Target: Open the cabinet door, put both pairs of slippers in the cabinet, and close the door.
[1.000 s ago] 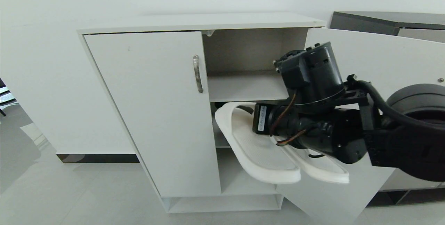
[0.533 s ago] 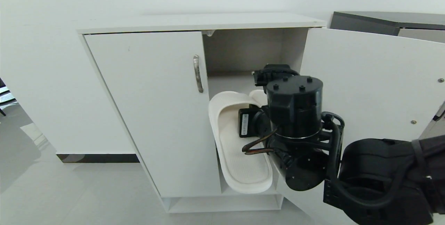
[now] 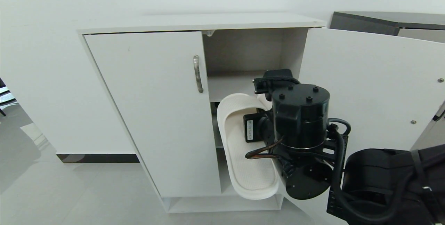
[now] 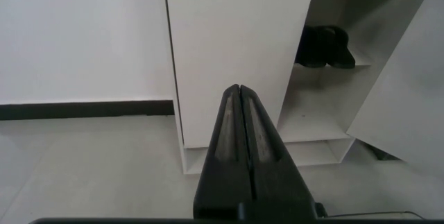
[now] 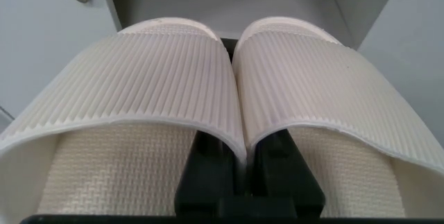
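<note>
- The right hand (image 5: 239,160) pinches the white slippers (image 3: 240,148) by their adjoining strap edges, so both travel as one pair, toes at 12 o'clock toward the cabinet (image 3: 146,113) opening.
- The open door (image 3: 368,79) stands at 3 o'clock, keeping the entry free.
- Black slippers (image 4: 325,46) sit on an inner shelf.
- The left hand (image 4: 239,130), pressed together, hangs apart from the cabinet, probably to stay out of the way.

The right fingers (image 5: 208,175) hold a pair of slippers (image 3: 243,148), one slipper on either side of the fingers, toes beyond them toward the cabinet (image 3: 194,21) opening. The closed door (image 3: 149,113) stands left of these fingers, the open door (image 3: 375,89) right. Ahead of the left fingers (image 4: 225,134), a second pair of slippers (image 4: 325,47) sits on a shelf (image 4: 361,64) inside.
</note>
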You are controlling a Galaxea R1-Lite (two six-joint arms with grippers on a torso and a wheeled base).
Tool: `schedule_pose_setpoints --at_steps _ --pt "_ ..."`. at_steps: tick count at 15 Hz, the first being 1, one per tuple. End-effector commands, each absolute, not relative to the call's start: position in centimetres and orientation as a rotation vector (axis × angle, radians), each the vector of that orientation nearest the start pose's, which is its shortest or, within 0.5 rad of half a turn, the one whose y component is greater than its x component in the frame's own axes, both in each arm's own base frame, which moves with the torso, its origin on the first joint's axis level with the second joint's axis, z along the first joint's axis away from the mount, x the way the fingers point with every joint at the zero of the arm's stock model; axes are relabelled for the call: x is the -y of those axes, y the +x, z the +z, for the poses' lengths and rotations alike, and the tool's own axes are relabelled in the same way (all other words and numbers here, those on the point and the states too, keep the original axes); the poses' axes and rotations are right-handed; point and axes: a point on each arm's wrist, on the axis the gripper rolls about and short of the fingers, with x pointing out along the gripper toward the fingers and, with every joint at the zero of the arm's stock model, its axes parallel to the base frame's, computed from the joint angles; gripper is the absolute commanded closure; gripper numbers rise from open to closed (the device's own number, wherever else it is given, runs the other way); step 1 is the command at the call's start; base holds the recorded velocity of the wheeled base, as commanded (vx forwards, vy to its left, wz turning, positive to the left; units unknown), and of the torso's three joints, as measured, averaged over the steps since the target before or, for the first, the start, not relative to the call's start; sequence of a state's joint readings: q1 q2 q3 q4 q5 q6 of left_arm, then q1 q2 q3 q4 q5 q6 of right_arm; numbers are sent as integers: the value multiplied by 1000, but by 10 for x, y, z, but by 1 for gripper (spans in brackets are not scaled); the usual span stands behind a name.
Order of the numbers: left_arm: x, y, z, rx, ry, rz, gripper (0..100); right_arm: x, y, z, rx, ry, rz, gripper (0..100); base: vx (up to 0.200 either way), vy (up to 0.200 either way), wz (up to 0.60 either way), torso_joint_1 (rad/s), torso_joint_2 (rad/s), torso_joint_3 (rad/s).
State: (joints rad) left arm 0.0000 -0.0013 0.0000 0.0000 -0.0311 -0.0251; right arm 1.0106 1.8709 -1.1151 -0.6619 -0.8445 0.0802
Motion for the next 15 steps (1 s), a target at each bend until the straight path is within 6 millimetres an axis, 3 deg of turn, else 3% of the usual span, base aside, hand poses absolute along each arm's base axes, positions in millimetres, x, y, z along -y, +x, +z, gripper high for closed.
schedule_pose_setpoints --at_steps 1,12,15 --pt "1 -23 75 0 -26 -31 100 -298 204 216 -56 11 170 100 200 0 0 -2 2 7" --pt "1 -23 75 0 -25 -31 100 -303 209 202 -82 -15 167 100 200 0 0 1 3 3" --pt "1 -23 75 0 -25 -31 100 -315 226 195 -85 -24 156 100 200 0 0 1 5 1"
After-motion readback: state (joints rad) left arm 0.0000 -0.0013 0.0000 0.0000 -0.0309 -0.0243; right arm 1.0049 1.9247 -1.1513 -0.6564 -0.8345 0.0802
